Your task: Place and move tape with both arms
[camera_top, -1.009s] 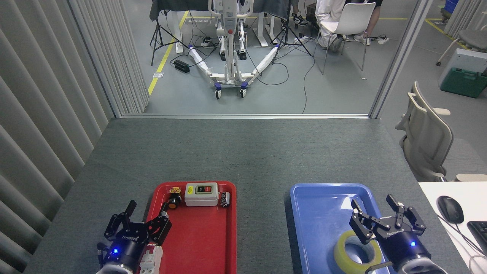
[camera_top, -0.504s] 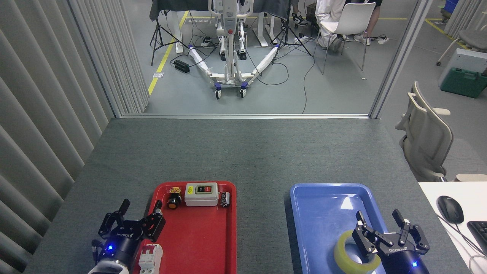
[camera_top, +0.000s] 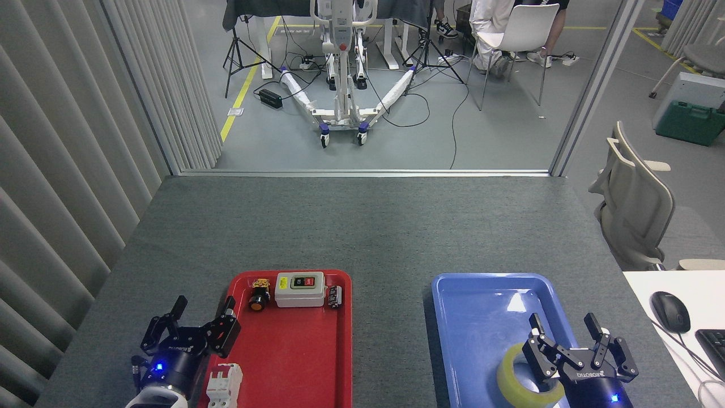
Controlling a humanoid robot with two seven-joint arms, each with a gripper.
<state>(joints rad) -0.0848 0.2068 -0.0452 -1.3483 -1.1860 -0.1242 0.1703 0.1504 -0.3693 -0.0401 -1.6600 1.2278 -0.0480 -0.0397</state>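
The tape [camera_top: 516, 378], a yellow roll with a white core, lies flat in the blue tray [camera_top: 481, 317] near its front right corner. My right gripper [camera_top: 563, 328] stands open just right of and partly over the roll, and nothing is between its fingers. At the lower left my left gripper [camera_top: 204, 311] is open and empty, over the left rim of the red tray [camera_top: 306, 351].
The red tray holds a grey switch box [camera_top: 299, 288], a black and orange push button [camera_top: 258, 299], a small black part [camera_top: 335, 296] and a white circuit breaker [camera_top: 223, 383]. A mouse [camera_top: 669, 310] and keyboard [camera_top: 715, 347] lie on the white desk at right. Grey felt tabletop [camera_top: 362, 226] stretches beyond the trays.
The right gripper has drawn back and down toward the front edge beside the tape. The left gripper has also pulled back and left, uncovering the white circuit breaker. The tape has not moved.
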